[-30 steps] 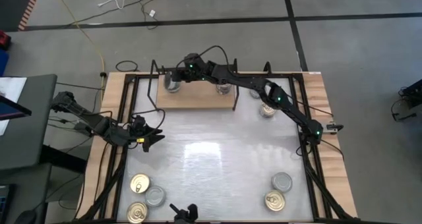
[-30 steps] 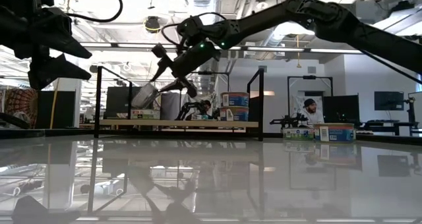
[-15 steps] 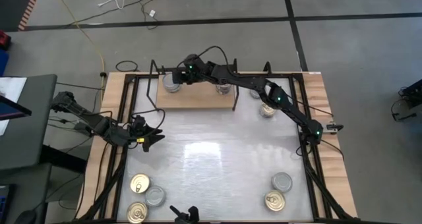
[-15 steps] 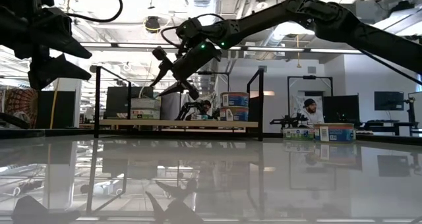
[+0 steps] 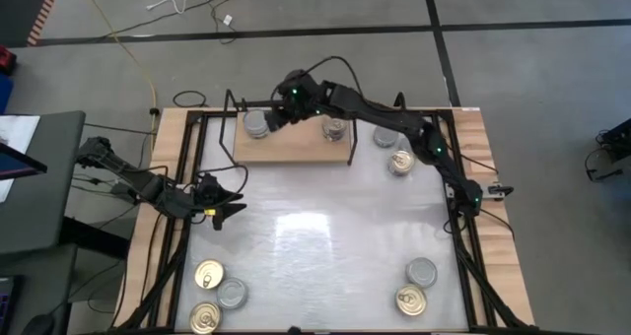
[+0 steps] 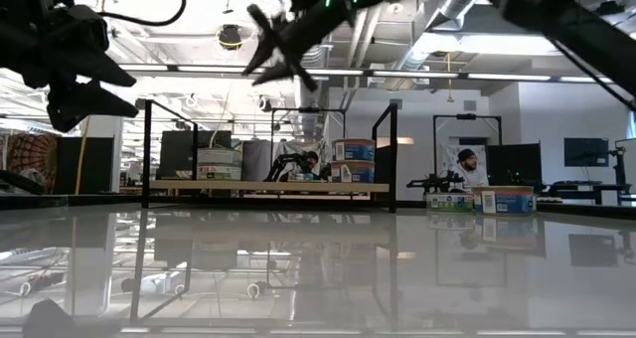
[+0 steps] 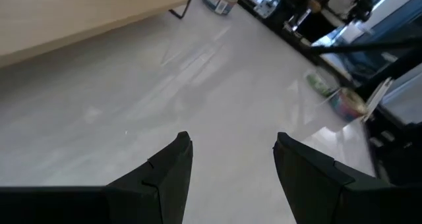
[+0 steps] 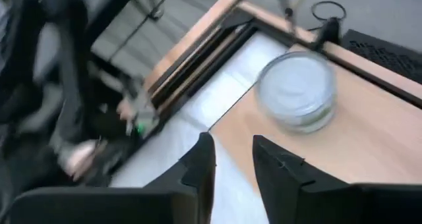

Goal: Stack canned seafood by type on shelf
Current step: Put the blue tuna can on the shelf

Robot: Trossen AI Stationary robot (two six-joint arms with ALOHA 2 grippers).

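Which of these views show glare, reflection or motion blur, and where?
High view: a broad pale sheen lies across the white tabletop. Low view: the glossy top mirrors the shelf and room, ceiling lights flare, and the right pincer is smeared. Right wrist view: the tin on the shelf and the background look streaked. Left wrist view: soft streaks of light on the tabletop, far edge hazy.

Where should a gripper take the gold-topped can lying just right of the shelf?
Take the gold-topped can across its round side wall, coming straight down. It sits flat on the tabletop, lid up, clear of the shelf, with a silver-topped can close behind it.
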